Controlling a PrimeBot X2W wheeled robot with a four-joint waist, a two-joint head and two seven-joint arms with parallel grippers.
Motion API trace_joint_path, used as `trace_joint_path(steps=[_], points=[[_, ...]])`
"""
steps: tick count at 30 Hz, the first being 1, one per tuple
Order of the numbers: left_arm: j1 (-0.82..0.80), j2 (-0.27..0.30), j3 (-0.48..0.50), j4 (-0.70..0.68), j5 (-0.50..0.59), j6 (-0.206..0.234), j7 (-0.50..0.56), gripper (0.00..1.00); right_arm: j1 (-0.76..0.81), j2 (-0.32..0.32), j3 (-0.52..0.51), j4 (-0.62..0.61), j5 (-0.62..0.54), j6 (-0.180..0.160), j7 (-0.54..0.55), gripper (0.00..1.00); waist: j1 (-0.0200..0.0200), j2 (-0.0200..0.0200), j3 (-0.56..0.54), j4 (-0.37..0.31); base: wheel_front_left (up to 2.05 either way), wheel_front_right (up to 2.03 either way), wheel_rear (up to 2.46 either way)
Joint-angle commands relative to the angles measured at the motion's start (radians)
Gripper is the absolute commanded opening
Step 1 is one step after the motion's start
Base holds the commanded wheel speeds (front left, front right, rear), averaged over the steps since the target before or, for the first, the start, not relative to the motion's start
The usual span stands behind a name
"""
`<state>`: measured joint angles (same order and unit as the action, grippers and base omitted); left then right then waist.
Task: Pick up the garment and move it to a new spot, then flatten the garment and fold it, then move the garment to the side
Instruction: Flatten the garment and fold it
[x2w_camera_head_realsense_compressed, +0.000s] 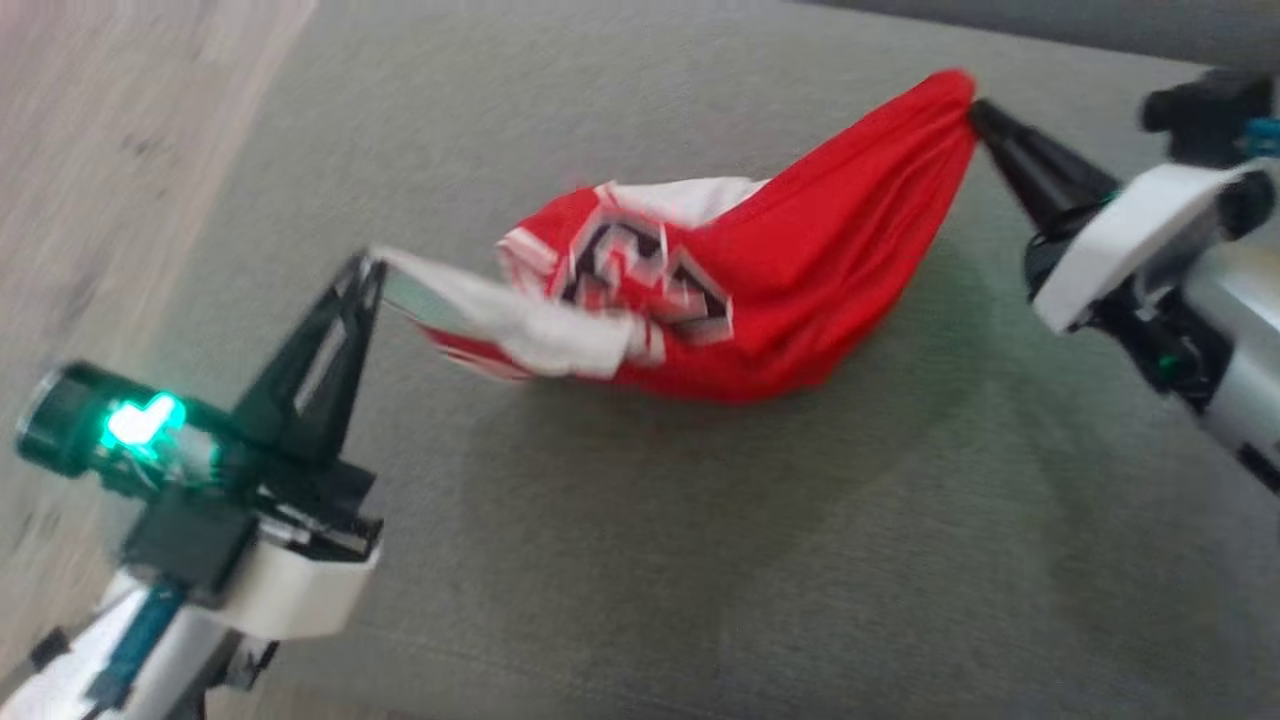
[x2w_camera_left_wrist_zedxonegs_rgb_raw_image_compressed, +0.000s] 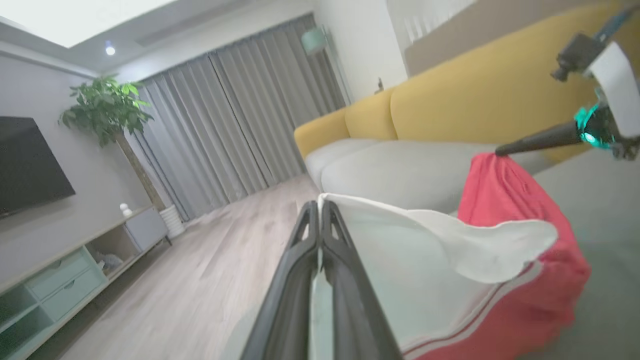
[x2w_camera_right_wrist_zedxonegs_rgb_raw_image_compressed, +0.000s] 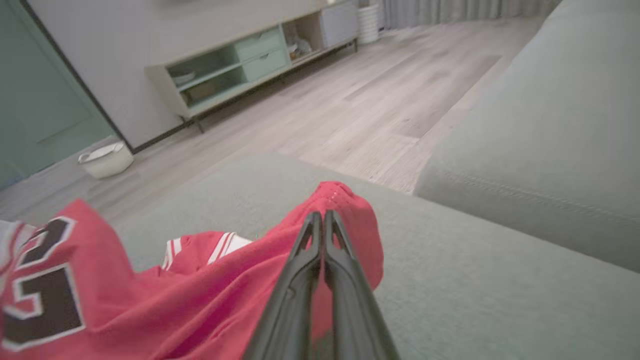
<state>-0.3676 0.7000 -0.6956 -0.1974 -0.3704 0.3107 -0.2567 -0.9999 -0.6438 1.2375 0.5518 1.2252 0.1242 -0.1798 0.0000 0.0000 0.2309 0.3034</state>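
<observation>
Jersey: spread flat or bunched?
Bunched, not flat. The jersey sags crumpled between the left gripper, shut on its white edge, and the right gripper, shut on a red corner.

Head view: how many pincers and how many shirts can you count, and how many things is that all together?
Red and white jersey: 1
Pincers: 2 (left pincer, right pincer, each shut on the jersey)
Total: 3
</observation>
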Motion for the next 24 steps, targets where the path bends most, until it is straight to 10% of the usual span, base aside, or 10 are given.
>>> trace_joint_path(steps=[1,12,21,22,23,24], points=[[-0.056,0.037,0.085,-0.066,-0.007,-0.008,-0.005,0.00,0.000,-0.045,-0.026,-0.014,0.013,0.007,-0.039,0.00,0.0000,0.0000,-0.053,-0.062,0.00,0.00,0.00],[-0.067,0.123,0.185,-0.151,-0.046,-0.108,0.006,0.00,0.309,-0.235,-0.405,-0.094,-0.073,0.007,-0.082,0.00,0.0000,0.0000,-0.143,-0.270,0.00,0.00,0.00],[0.024,0.161,0.196,-0.119,-0.068,-0.068,0.024,0.00,0.813,-0.149,-0.583,-0.257,-0.145,0.007,-0.058,0.00,0.0000,0.0000,-0.091,-0.351,0.00,0.00,0.00],[0.035,0.168,0.198,-0.111,-0.067,-0.063,0.024,0.00,0.860,-0.118,-0.601,-0.259,-0.176,0.007,-0.042,0.05,0.0000,0.0000,-0.084,-0.358,0.00,0.00,0.00],[0.043,0.171,0.201,-0.105,-0.069,-0.060,0.023,0.00,0.904,-0.080,-0.617,-0.263,-0.208,0.007,-0.020,1.00,0.0000,0.0000,-0.077,-0.363,0.00,0.00,0.00],[0.047,0.173,0.202,-0.097,-0.071,-0.059,0.021,0.00,0.946,-0.041,-0.632,-0.269,-0.241,0.007,0.000,1.00,0.0000,0.0000,-0.072,-0.363,0.00,0.00,0.00]])
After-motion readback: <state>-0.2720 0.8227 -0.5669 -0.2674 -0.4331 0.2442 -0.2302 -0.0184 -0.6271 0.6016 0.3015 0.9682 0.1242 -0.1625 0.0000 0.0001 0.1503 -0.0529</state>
